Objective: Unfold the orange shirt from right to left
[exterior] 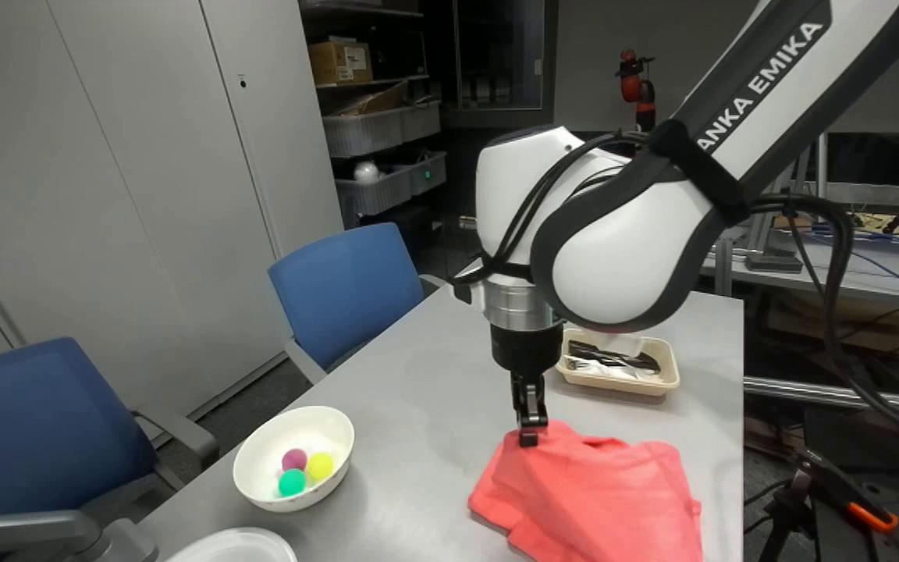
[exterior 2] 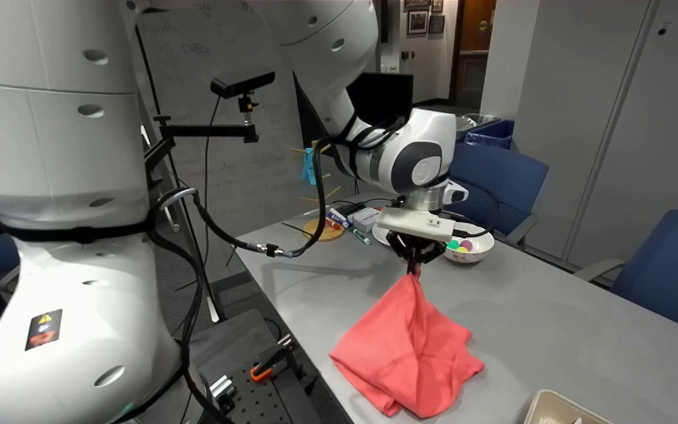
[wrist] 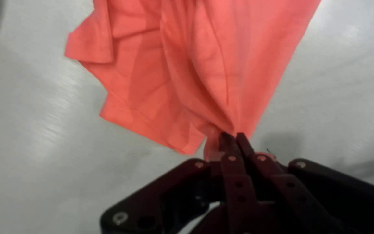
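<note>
1. We read "ANKA EMIKA" in white capitals on a black panel (exterior: pixel 762 84) of the robot arm (exterior: pixel 621 257).
2. A yellow warning triangle (exterior 2: pixel 45 318) marks a sticker (exterior 2: pixel 43 330) we see on the arm's white base (exterior 2: pixel 89 306).
3. Handwriting (exterior 2: pixel 196 49) on a whiteboard (exterior 2: pixel 245 182) is too faint for us to read with certainty.
4. A printed label (exterior: pixel 356 58) on a cardboard box (exterior: pixel 327 64) is too small for us to read.

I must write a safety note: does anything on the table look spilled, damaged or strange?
Nothing stands out as spilled or damaged. The orange shirt is crumpled and rises to a peak where the hand pinches it, which fits unfolding; the balls sit inside the bowl.
</note>
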Robot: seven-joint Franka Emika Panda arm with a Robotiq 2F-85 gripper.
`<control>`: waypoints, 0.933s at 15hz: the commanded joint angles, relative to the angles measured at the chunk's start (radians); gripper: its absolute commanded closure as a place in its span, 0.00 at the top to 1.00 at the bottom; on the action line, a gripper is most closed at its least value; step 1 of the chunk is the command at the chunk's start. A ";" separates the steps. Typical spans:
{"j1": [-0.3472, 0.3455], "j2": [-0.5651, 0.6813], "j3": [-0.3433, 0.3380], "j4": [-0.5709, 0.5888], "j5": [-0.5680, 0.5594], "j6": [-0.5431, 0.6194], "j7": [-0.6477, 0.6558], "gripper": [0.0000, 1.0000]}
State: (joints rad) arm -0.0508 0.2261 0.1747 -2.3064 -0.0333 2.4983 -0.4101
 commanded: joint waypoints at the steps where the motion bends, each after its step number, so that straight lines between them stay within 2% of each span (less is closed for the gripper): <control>1: 0.059 0.044 0.026 0.080 0.063 -0.065 -0.012 0.01; 11: 0.215 0.206 0.054 0.225 0.033 -0.050 0.171 0.01; 12: 0.231 0.215 0.050 0.237 0.019 -0.053 0.191 0.28; 13: 0.244 0.220 0.045 0.244 0.006 -0.052 0.208 0.30; 14: 0.255 0.221 0.041 0.249 -0.006 -0.057 0.224 0.36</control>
State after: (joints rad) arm 0.1678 0.4178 0.2295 -2.1097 -0.0013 2.4607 -0.2427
